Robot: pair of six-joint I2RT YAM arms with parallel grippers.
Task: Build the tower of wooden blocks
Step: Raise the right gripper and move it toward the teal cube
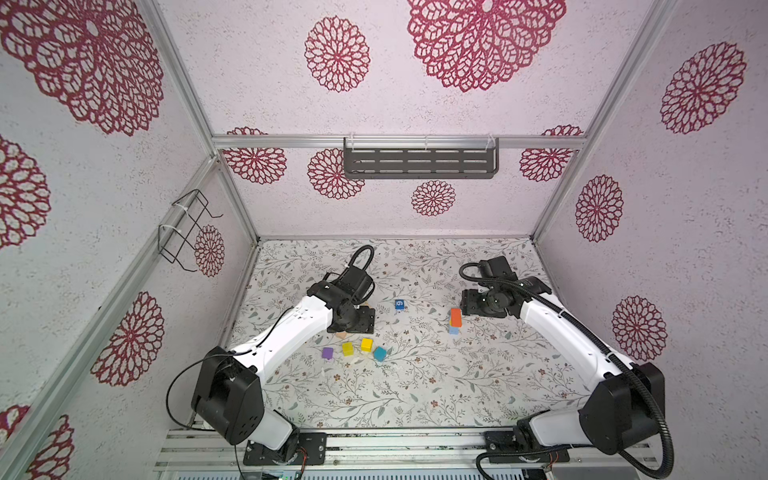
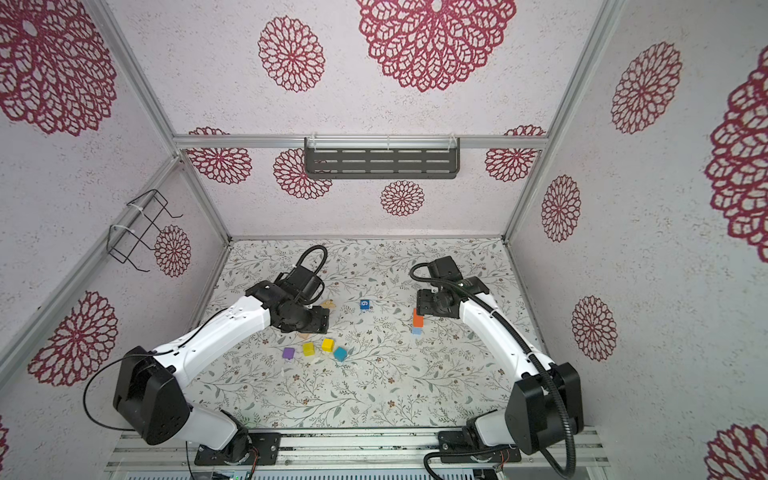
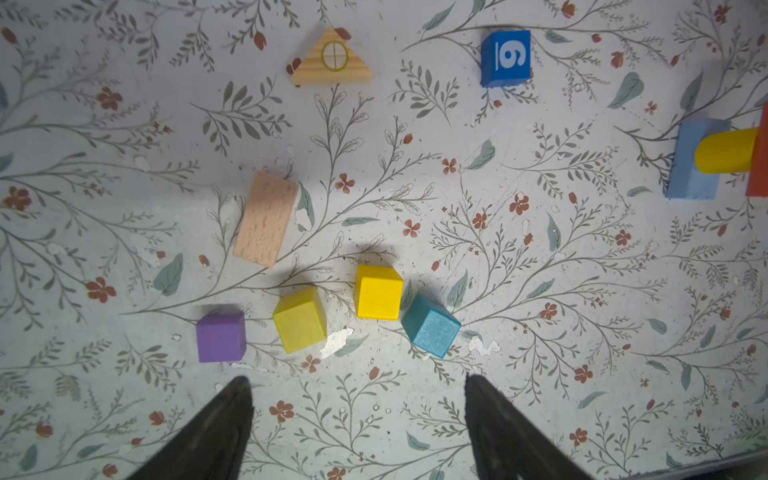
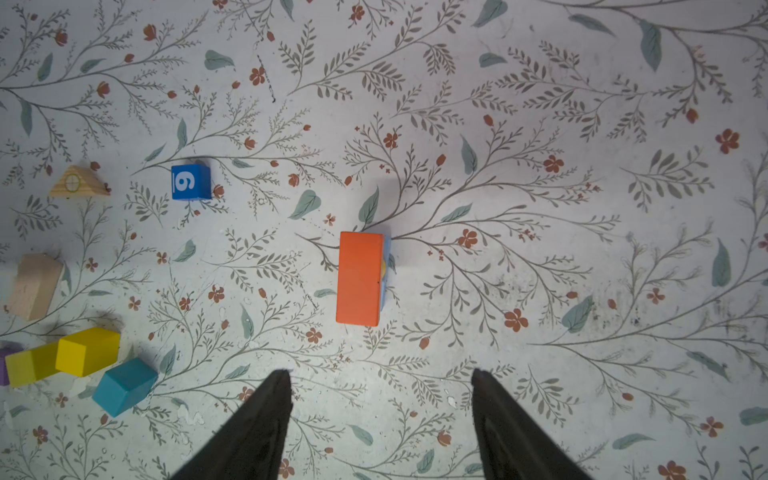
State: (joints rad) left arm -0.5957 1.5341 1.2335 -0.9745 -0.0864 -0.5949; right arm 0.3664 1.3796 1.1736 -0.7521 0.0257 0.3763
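1. Nearest the arm bases, four cubes are lying in a loose row on the table [image 1: 415,395]: a purple cube [image 3: 221,337], a greenish-yellow cube [image 3: 299,320], a yellow cube [image 3: 378,292] and a teal cube [image 3: 431,325]. The last two are sitting just beside each other.
2. The left jaws are hanging spread and empty over the table near that row. A tan block [image 3: 266,218] is lying flat just beyond the row.
3. Farther right, the tower [image 1: 455,322] is standing three pieces high. A light blue block [image 3: 694,160] is forming the base, a yellow cylinder [image 3: 725,150] is rising from it, and an orange block [image 4: 359,278] is capping it. The right jaws are hovering spread and empty beside it, touching nothing.
4. The pieces are looking like painted wood, so they are probably light, stiff and rather smooth. Pinching each across two flat opposite faces, near its middle, seems safest. The cylinder is giving the orange block a narrow seat, so an off-centre load may tip it.
5. Beyond, a blue cube [image 3: 505,58] marked "6" and a triangle block [image 3: 330,60] are waiting, well apart.
6. The table is wearing a flat floral covering, flaking in spots. Walls [image 1: 374,112] with red flowers are enclosing it inside a metal frame [image 1: 291,142], with a dark shelf [image 1: 419,162] at the back and a wire rack [image 1: 187,228] at the left.
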